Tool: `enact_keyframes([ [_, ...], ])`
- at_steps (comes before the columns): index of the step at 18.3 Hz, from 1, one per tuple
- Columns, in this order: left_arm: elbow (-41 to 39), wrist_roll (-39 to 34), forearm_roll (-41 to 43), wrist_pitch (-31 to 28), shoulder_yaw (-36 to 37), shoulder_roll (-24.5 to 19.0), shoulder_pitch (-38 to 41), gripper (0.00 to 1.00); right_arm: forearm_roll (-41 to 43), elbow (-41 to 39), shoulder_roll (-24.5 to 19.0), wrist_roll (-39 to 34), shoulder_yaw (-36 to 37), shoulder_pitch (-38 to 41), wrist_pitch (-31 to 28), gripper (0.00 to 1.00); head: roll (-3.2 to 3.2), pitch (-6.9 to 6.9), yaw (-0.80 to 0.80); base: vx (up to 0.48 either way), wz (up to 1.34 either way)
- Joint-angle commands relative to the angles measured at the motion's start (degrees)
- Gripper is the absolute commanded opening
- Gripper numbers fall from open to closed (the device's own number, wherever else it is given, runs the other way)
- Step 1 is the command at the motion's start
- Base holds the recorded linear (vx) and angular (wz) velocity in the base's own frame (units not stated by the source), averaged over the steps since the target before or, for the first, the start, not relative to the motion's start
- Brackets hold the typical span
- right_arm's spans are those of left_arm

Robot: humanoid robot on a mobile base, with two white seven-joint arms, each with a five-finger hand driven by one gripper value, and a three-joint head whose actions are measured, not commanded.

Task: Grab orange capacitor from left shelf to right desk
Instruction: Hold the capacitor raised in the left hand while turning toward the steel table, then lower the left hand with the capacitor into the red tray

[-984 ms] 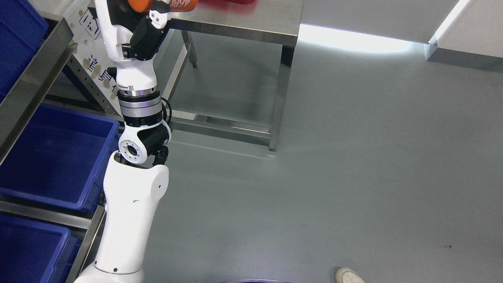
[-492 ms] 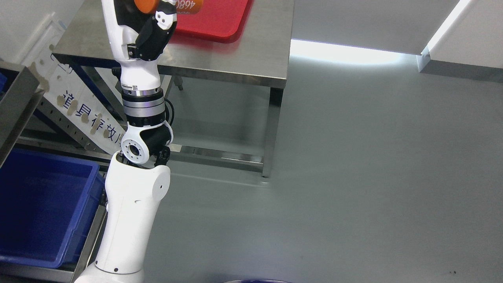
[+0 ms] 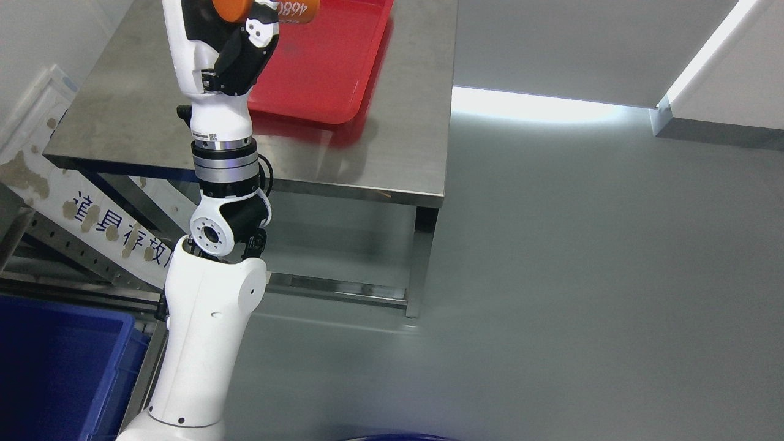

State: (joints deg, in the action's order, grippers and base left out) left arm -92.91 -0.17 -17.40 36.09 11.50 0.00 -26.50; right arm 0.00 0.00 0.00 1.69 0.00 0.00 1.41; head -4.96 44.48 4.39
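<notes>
Since the earlier frame my camera view has swung toward the bench [image 3: 367,153], and more of its red tray [image 3: 318,67] shows. My left robot hand [image 3: 236,30] grips the orange capacitor [image 3: 269,7] above the tray's near left corner.

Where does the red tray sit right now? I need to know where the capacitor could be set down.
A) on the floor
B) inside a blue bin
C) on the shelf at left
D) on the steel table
D: the red tray lies flat on the steel table, with the left hand holding the orange capacitor above the tray's near-left part.
</notes>
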Motion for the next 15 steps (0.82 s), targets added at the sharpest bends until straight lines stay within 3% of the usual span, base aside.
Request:
enact_keyframes([
  [1,0.1,-0.1,0.0,0.0,0.1,-1.0,0.0,0.01,-0.3,-1.0,1.0,0.0,0.7,1.1,0.0,1.0,0.0,0.0,0.0,0.259,0.01],
  [15,0.1,0.0,0.1,-0.1,0.9,-1.0,0.0,0.01,-0.3,-1.0,1.0,0.0,0.7,1.1,0.0,1.0,0.0,0.0,0.0,0.217,0.04],
])
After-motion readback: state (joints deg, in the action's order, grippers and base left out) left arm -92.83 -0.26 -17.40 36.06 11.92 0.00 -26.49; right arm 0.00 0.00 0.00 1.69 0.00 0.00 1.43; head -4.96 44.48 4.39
